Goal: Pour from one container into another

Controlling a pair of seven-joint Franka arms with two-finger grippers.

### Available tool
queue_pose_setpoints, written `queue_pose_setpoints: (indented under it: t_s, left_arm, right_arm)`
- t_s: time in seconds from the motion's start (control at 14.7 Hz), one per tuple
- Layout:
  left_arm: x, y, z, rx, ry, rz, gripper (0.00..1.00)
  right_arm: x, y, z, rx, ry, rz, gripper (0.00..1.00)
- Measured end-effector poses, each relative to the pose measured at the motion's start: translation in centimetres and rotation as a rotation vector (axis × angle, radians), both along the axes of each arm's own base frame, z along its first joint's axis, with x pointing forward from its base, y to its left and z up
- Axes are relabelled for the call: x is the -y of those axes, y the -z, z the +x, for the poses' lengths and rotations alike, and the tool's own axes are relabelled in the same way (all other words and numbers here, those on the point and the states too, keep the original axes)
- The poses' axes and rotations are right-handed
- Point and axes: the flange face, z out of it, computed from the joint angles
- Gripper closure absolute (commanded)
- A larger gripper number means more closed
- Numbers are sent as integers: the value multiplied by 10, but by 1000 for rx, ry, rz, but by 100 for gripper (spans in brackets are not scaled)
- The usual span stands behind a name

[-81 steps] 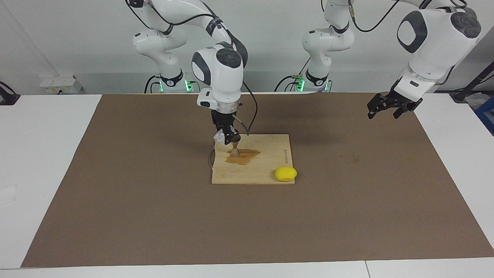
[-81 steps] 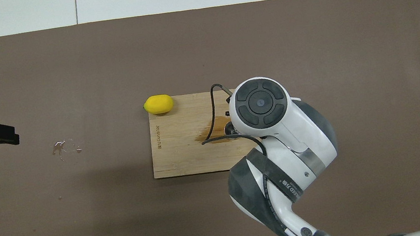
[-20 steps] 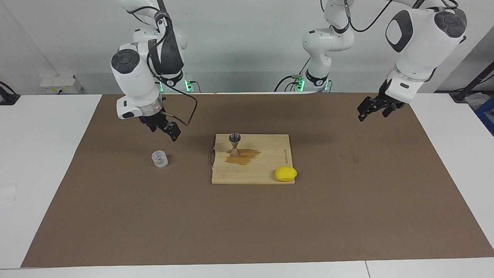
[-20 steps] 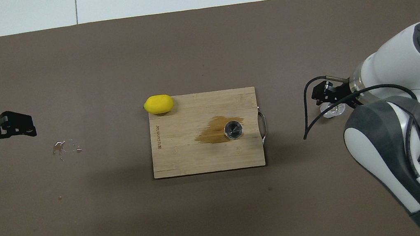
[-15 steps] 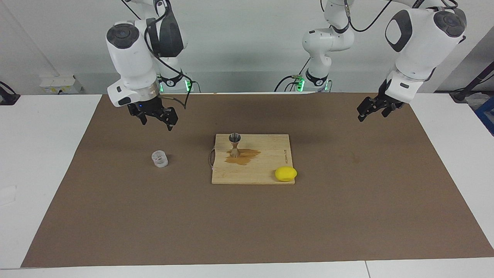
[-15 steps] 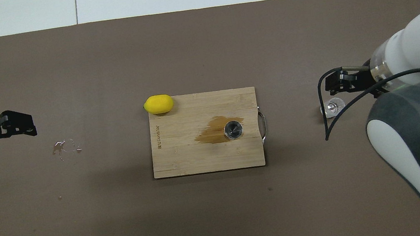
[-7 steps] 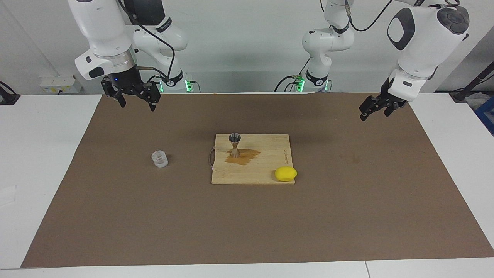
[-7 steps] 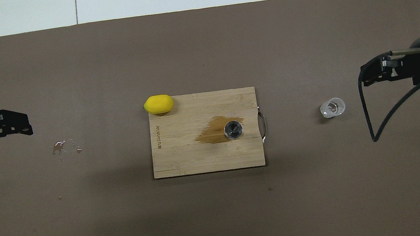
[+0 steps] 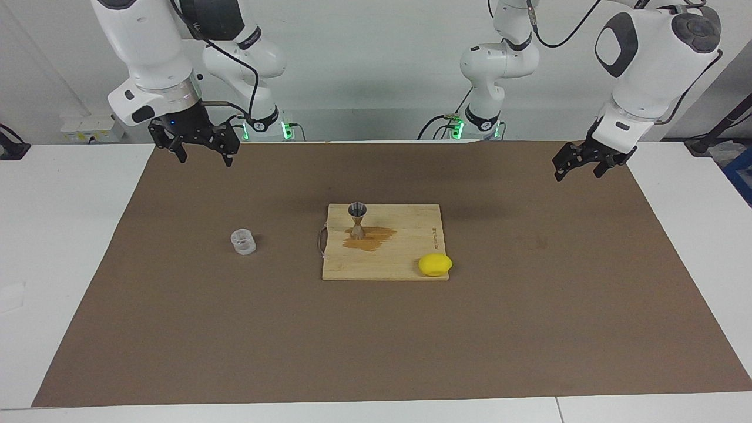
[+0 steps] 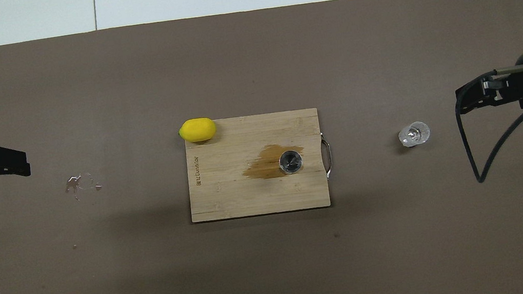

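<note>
I judge the pour done, with both arms clearing out, so the only thing to do well now is lift away high and steady, without sweeping back over the glass [image 9: 242,241] or the jigger [image 9: 357,219].

The glass stands upright on the mat [image 9: 176,329], toward the right arm's end and well apart from the board [image 9: 405,247]. The jigger stands upright on the board, toward the handle end, with a brown wet patch [image 9: 371,238] at its foot. A lemon [image 9: 435,264] sits at the board's corner.

My right gripper [image 9: 202,154] hangs over one end of the mat, jaws wide, holding nothing. My left gripper [image 9: 580,164] hovers near the mat's other end, spread and empty too.
</note>
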Motion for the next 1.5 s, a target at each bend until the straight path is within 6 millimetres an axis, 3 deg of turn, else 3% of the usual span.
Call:
queue_pose_setpoints:
  t_s: [1.5]
  left_arm:
    - [-2,0,0,-3,11,3,0]
  right_arm:
    - [-9,0,-2,-9,-12,36,1]
